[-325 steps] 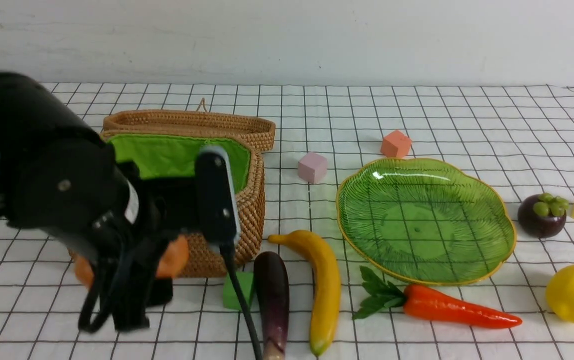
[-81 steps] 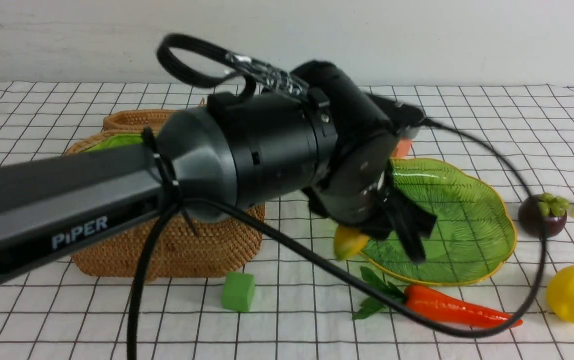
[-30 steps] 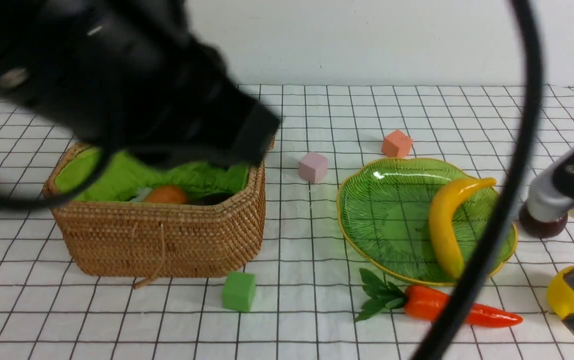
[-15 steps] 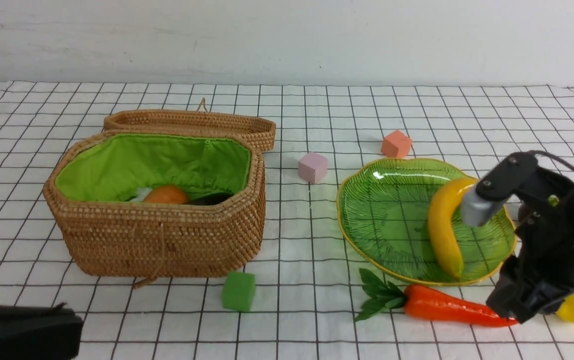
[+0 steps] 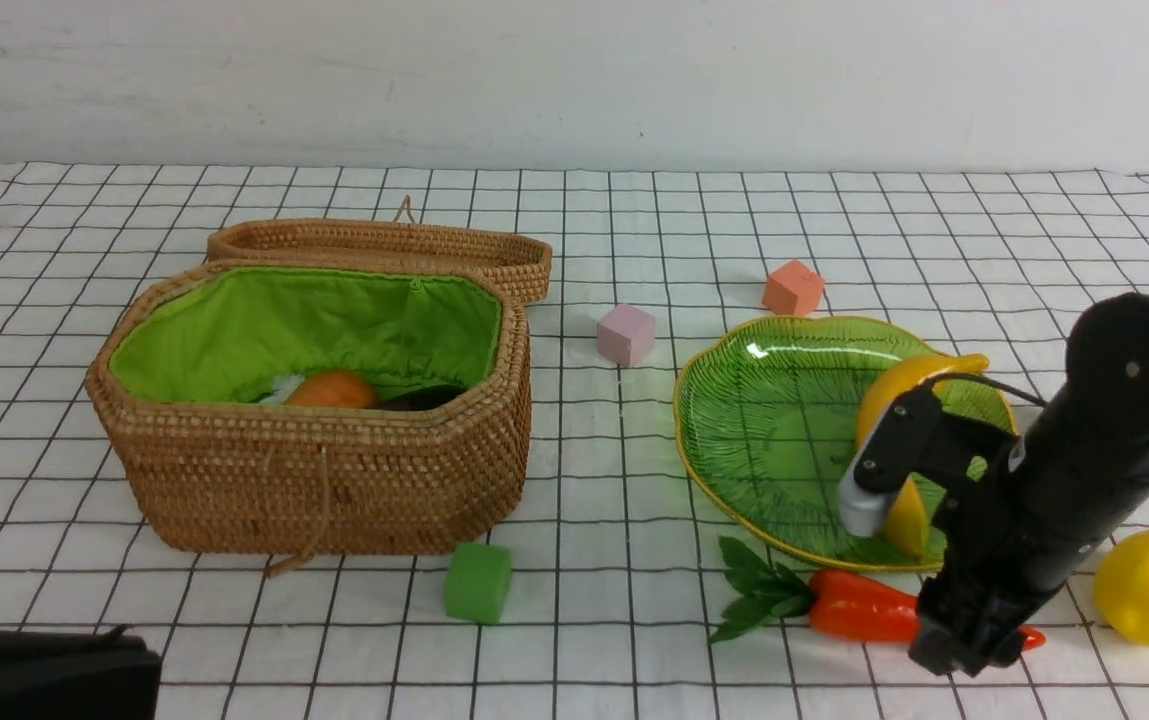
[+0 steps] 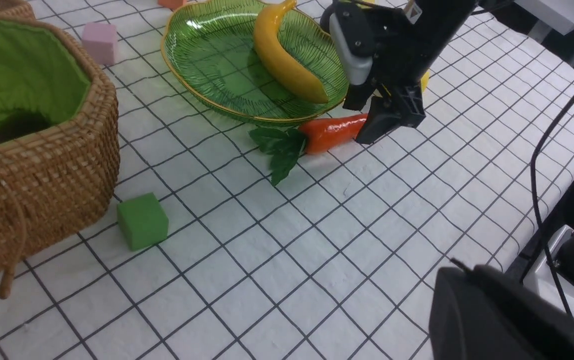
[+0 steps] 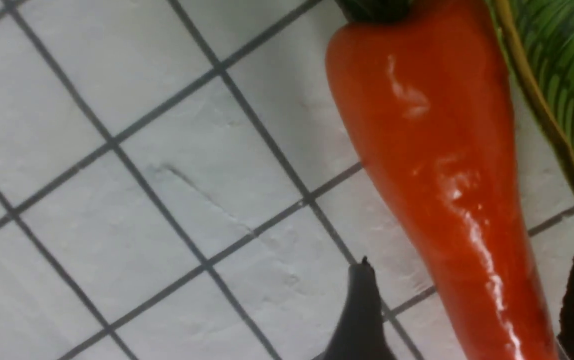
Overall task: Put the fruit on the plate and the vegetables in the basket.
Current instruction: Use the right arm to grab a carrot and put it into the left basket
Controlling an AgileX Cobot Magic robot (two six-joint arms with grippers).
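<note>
Carrot (image 7: 431, 150): glossy orange-red, green leaves; lies on checked cloth (image 5: 584, 640) just beside plate (image 5: 734, 420) rim. Tapered end sits betw. parted jaws of R gripper (image 7: 469, 310). L gripper (image 6: 486, 310) closed.

Looks like a robot lab, a test bench rather than any kitchen; a white cloth (image 5: 634, 230) ruled in a black grid covers the whole table; behind it there's only a bare white wall (image 5: 574, 80); a black robot arm (image 5: 1124, 420) leans in over the cloth; the carrot (image 7: 431, 150) gleams like moulded plastic; foam cubes, pink (image 5: 625, 334), orange (image 5: 792, 287) and green (image 5: 478, 582), lie scattered as props; a pale casing (image 6: 561, 9) stands past the table edge.
</note>
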